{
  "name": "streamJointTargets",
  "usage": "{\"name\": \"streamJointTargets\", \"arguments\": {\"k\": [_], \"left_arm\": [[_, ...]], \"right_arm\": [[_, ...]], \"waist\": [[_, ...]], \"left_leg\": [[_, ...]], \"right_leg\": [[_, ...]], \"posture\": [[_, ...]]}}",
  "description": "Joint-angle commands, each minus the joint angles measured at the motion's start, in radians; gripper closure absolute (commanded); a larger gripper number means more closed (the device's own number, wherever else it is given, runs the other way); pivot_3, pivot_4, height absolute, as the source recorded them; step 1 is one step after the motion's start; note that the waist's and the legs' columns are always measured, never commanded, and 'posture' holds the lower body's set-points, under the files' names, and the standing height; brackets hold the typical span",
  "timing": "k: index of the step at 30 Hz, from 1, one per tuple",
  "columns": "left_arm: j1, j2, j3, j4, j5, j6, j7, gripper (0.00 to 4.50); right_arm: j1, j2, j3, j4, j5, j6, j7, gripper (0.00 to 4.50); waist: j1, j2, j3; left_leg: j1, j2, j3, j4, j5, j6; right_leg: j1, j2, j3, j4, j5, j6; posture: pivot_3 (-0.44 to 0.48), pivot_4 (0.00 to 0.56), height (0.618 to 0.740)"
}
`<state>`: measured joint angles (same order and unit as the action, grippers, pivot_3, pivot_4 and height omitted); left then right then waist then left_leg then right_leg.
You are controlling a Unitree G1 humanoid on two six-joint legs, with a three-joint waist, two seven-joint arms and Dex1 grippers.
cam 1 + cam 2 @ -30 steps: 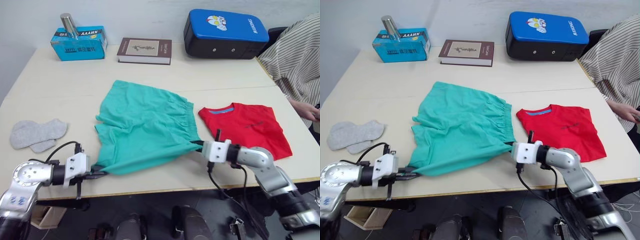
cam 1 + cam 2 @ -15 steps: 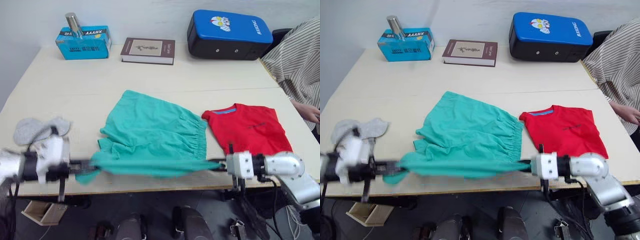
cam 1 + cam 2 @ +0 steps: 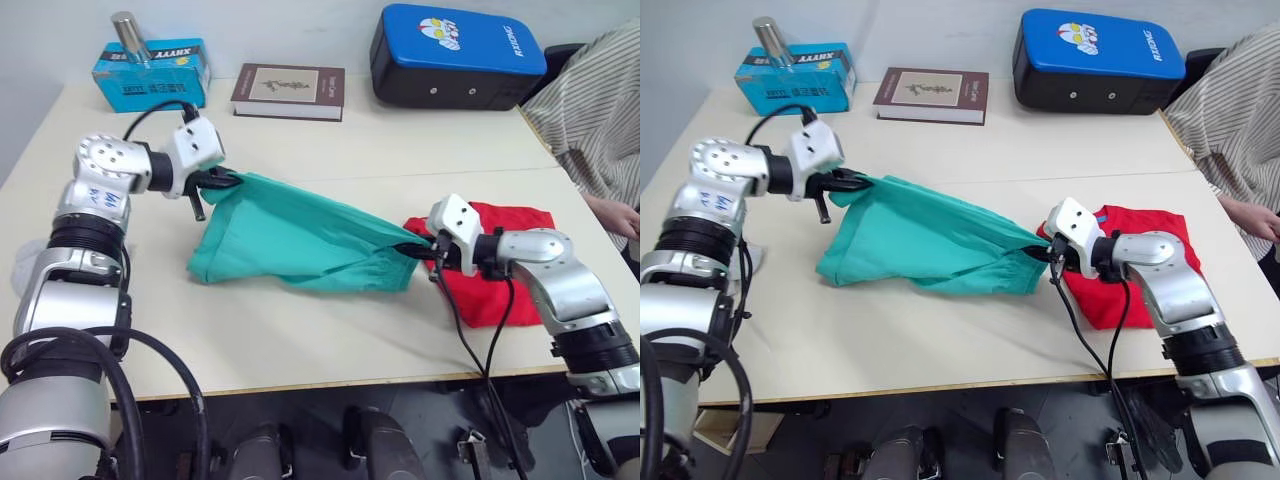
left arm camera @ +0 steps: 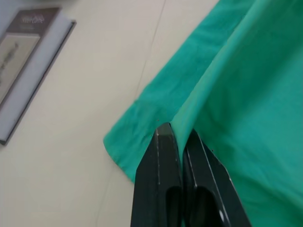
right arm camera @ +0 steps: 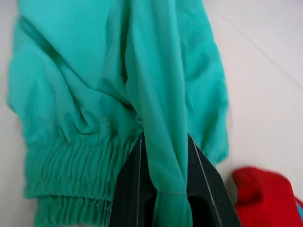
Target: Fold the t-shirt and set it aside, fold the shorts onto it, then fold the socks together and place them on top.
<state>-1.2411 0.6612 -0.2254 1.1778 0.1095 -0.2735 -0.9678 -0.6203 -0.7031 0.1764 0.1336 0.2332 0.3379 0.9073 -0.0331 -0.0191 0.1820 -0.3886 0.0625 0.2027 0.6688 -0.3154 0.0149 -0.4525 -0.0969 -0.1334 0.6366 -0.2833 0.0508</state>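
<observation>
Shorts (image 3: 300,238) stretched long-axis between both arms, left gripper (image 3: 222,181) pinching the far end away from the t-shirt (image 3: 505,285), right gripper (image 3: 418,250) pinching the waistband end touching its edge, so nearer for laying over.

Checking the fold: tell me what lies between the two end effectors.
The shorts stretch between left end effector and right end effector, seen in both eye views.

Table (image 3: 300,330) with shorts (image 3: 290,245), t-shirt (image 3: 505,290), book (image 3: 287,90)
</observation>
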Motion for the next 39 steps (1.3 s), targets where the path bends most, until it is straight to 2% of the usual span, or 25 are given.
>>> {"name": "streamJointTargets", "arguments": {"k": [1, 3, 5, 6, 9, 11, 16, 17, 19, 20, 22, 24, 26, 29, 33, 37, 39], "left_arm": [[-0.038, -0.008, 0.022, 0.089, 0.051, -0.048, 0.164, 4.50], [-0.030, -0.028, 0.051, 0.115, 0.046, -0.045, 0.228, 4.50], [-0.022, -0.042, 0.087, 0.124, 0.029, -0.046, 0.274, 4.50], [-0.020, -0.047, 0.107, 0.126, 0.021, -0.044, 0.301, 4.31], [-0.020, -0.040, 0.175, 0.124, -0.011, -0.031, 0.364, 3.58], [-0.014, -0.025, 0.212, 0.113, -0.027, -0.039, 0.368, 2.91], [0.043, 0.049, 0.252, 0.053, -0.043, -0.144, 0.251, 1.36], [0.056, 0.066, 0.255, 0.039, -0.042, -0.169, 0.237, 1.05], [0.086, 0.081, 0.311, -0.016, -0.130, -0.201, 0.101, 1.05], [0.113, 0.083, 0.337, -0.065, -0.195, -0.196, -0.021, 1.05], [0.208, 0.096, 0.341, -0.220, -0.300, -0.144, -0.265, 0.71], [0.319, 0.118, 0.310, -0.375, -0.320, -0.107, -0.360, 0.23], [0.455, 0.135, 0.274, -0.550, -0.337, -0.039, -0.418, 0.10], [0.559, 0.124, 0.251, -0.674, -0.321, -0.003, -0.389, 0.10], [0.563, 0.078, 0.188, -0.617, -0.197, -0.074, -0.272, 0.10], [0.488, 0.033, 0.118, -0.414, -0.010, -0.217, -0.053, 0.00], [0.438, 0.010, 0.097, -0.322, 0.036, -0.239, 0.020, 0.55]], "right_arm": [[-0.030, 0.048, -0.046, 0.049, -0.050, -0.016, -0.107, 4.48], [-0.030, 0.085, -0.067, 0.068, -0.056, -0.021, -0.153, 4.48], [-0.007, 0.102, -0.075, 0.040, -0.042, -0.008, -0.147, 3.89], [0.007, 0.106, -0.077, 0.020, -0.036, -0.001, -0.143, 3.66], [0.045, 0.109, -0.114, -0.030, -0.041, -0.023, -0.174, 2.70], [0.061, 0.106, -0.164, -0.048, -0.032, -0.032, -0.204, 1.98], [0.117, 0.050, -0.278, -0.098, 0.006, -0.091, -0.172, 0.21], [0.133, 0.043, -0.286, -0.119, 0.014, -0.106, -0.154, 0.00], [0.171, 0.037, -0.276, -0.192, 0.047, -0.159, -0.083, 0.00], [0.193, 0.036, -0.258, -0.236, 0.062, -0.186, -0.039, 0.00], [0.233, 0.035, -0.201, -0.325, 0.078, -0.193, 0.026, 0.00], [0.254, 0.048, -0.148, -0.374, 0.052, -0.198, 0.031, 0.00], [0.266, 0.083, -0.070, -0.403, -0.010, -0.201, -0.004, 0.00], [0.271, 0.114, 0.016, -0.377, -0.125, -0.225, -0.054, 0.00], [0.242, 0.111, 0.084, -0.232, -0.320, -0.329, -0.151, 0.00], [0.200, 0.133, 0.105, -0.105, -0.428, -0.394, -0.250, 0.89], [0.185, 0.141, 0.107, -0.077, -0.456, -0.414, -0.278, 1.59]], "waist": [[-0.002, -0.002, 0.001], [-0.004, -0.003, 0.002], [-0.002, -0.004, 0.003], [-0.002, -0.004, 0.003], [0.001, -0.005, 0.003], [0.002, -0.005, 0.003], [0.002, -0.005, 0.003], [0.002, -0.005, 0.003], [0.000, -0.005, 0.003], [0.001, -0.005, 0.003], [-0.001, -0.005, 0.003], [-0.003, -0.005, 0.003], [-0.011, -0.005, 0.003], [-0.009, -0.005, 0.003], [0.010, -0.006, 0.003], [0.007, -0.006, 0.002], [0.008, -0.007, 0.002]], "left_leg": [[0.000, 0.001, 0.000, 0.000, 0.000, 0.000], [-0.001, 0.001, 0.000, 0.002, 0.000, -0.001], [-0.002, 0.003, 0.000, 0.007, 0.000, -0.001], [-0.002, 0.003, 0.000, 0.009, 0.000, -0.001], [-0.002, 0.004, -0.001, 0.013, 0.000, 0.000], [-0.001, 0.004, 0.000, 0.014, 0.000, 0.001], [-0.001, 0.004, 0.000, 0.014, 0.000, 0.001], [-0.001, 0.004, 0.000, 0.014, 0.000, 0.001], [-0.001, 0.003, 0.000, 0.013, 0.000, 0.000], [-0.001, 0.003, 0.001, 0.014, 0.000, 0.000], [-0.001, 0.004, 0.001, 0.014, 0.000, 0.000], [0.001, 0.004, 0.001, 0.014, 0.000, -0.001], [0.002, 0.004, 0.001, 0.014, 0.000, -0.001], [0.003, 0.005, 0.001, 0.015, 0.000, -0.002], [0.002, 0.004, 0.000, 0.017, 0.000, 0.000], [0.002, 0.002, 0.001, 0.017, 0.000, 0.001], [0.002, 0.003, 0.000, 0.017, 0.000, 0.001]], "right_leg": [[0.000, 0.000, 0.000, 0.001, 0.000, 0.000], [-0.002, 0.000, 0.001, 0.003, 0.000, 0.000], [-0.002, 0.000, 0.001, 0.008, 0.000, 0.000], [-0.002, 0.000, 0.002, 0.009, 0.000, 0.000], [-0.002, -0.002, 0.004, 0.009, 0.000, 0.000], [-0.002, -0.003, 0.004, 0.010, 0.000, 0.001], [-0.003, -0.003, 0.004, 0.016, 0.000, 0.000], [-0.003, -0.002, 0.004, 0.015, 0.000, 0.000], [-0.003, -0.001, 0.004, 0.015, 0.000, 0.000], [-0.003, 0.000, 0.004, 0.015, 0.000, 0.000], [-0.002, 0.000, 0.004, 0.015, 0.000, 0.000], [-0.002, 0.000, 0.005, 0.016, 0.000, 0.000], [-0.002, 0.000, 0.007, 0.017, 0.000, 0.000], [-0.001, 0.000, 0.008, 0.018, 0.000, -0.001], [-0.002, -0.003, 0.008, 0.016, -0.001, -0.001], [-0.001, -0.005, 0.008, 0.016, 0.000, -0.001], [-0.001, -0.005, 0.007, 0.017, 0.000, -0.001]], "posture": [[0.000, 0.150, 0.740], [0.000, 0.150, 0.740], [0.000, 0.150, 0.740], [0.000, 0.150, 0.740], [0.000, 0.150, 0.740], [0.000, 0.150, 0.740], [0.000, 0.150, 0.740], [0.000, 0.150, 0.740], [0.000, 0.150, 0.740], [0.000, 0.150, 0.740], [0.000, 0.150, 0.740], [0.000, 0.150, 0.740], [0.000, 0.150, 0.740], [0.000, 0.150, 0.740], [0.000, 0.150, 0.740], [0.000, 0.150, 0.740], [0.000, 0.150, 0.740]]}}
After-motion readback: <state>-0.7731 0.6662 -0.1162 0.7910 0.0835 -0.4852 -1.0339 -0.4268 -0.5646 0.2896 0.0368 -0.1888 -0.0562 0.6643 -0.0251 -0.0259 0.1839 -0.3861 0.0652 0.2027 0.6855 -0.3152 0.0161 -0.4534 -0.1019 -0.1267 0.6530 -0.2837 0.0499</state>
